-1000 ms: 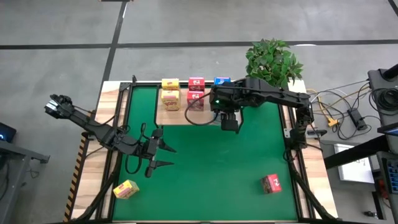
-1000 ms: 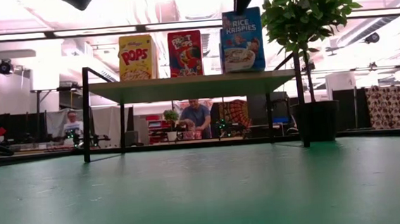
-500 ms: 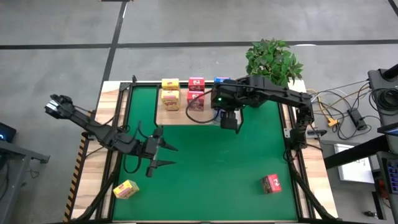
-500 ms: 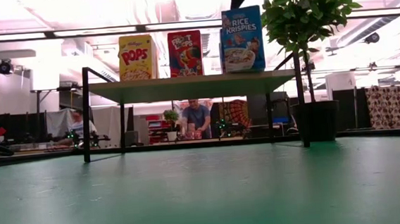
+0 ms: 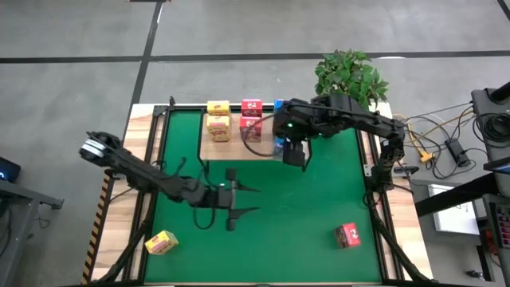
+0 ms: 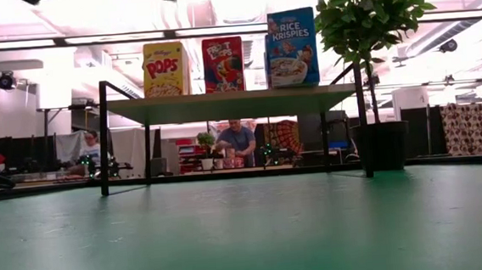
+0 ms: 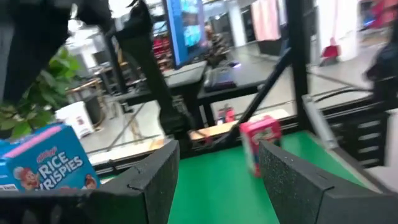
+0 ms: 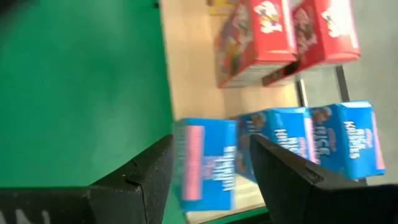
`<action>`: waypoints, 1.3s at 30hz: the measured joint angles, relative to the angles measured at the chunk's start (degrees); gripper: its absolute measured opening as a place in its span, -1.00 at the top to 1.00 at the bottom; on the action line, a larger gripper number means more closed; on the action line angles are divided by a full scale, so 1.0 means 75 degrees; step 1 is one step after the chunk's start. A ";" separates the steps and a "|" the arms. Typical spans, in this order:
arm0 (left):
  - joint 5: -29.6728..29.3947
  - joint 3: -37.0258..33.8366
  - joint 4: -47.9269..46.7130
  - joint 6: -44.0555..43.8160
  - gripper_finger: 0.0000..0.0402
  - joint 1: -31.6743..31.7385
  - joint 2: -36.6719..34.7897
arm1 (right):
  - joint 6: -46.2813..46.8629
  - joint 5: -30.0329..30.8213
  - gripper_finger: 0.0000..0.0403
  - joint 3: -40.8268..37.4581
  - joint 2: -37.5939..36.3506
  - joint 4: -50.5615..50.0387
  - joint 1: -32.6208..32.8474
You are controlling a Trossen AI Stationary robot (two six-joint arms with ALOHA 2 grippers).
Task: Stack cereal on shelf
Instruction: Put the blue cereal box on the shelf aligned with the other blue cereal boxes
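The shelf [image 5: 267,151] stands at the mat's far side. On it are two yellow cereal boxes [image 5: 217,117], two pink-red ones [image 5: 250,117] and blue ones [image 8: 280,146]. The nearest blue box [image 8: 205,165] stands by the shelf's near edge [image 6: 293,48]. My right gripper [image 8: 210,142] hovers open just above that box, one finger to each side, clear of it. My left gripper [image 5: 249,200] is open over the middle of the mat and faces the loose pink-red box [image 7: 261,140]. A loose yellow box [image 5: 161,241] lies at the mat's near left.
A potted plant [image 5: 351,76] stands by the shelf's right end, close to my right arm. The second loose box, pink-red [image 5: 348,235], lies near the right corner of the green mat [image 5: 303,215]. Cables run off the table's right side. People sit in the room beyond.
My left gripper has swung from the mat's left side toward its middle, still open. My right gripper has risen from the blue box top until it is nearly out of the low view. The blue box has stayed upright on the shelf.
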 joint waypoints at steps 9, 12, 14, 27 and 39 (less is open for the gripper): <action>-0.0047 0.0903 0.0338 0.0285 0.00 0.0712 0.1647 | 0.0470 0.0181 0.33 -0.0025 -0.0282 0.0148 0.1456; -0.0050 0.0954 0.0436 0.0282 0.00 0.0823 0.1975 | 0.0746 0.0770 0.53 -0.0153 -0.0282 0.0125 0.2032; -0.0050 0.0955 0.0557 0.0271 0.00 0.0833 0.2078 | 0.0927 0.0992 0.67 -0.0369 -0.0282 0.0117 0.2366; -0.0047 0.0958 0.0393 0.0282 0.00 0.0982 0.2145 | 0.2301 0.3256 0.95 -0.3645 -0.0949 0.0375 0.3039; -0.0053 0.0958 0.0157 0.0229 0.00 0.1455 0.2145 | 0.2100 0.4192 0.95 -0.6563 -0.2755 0.3082 0.2941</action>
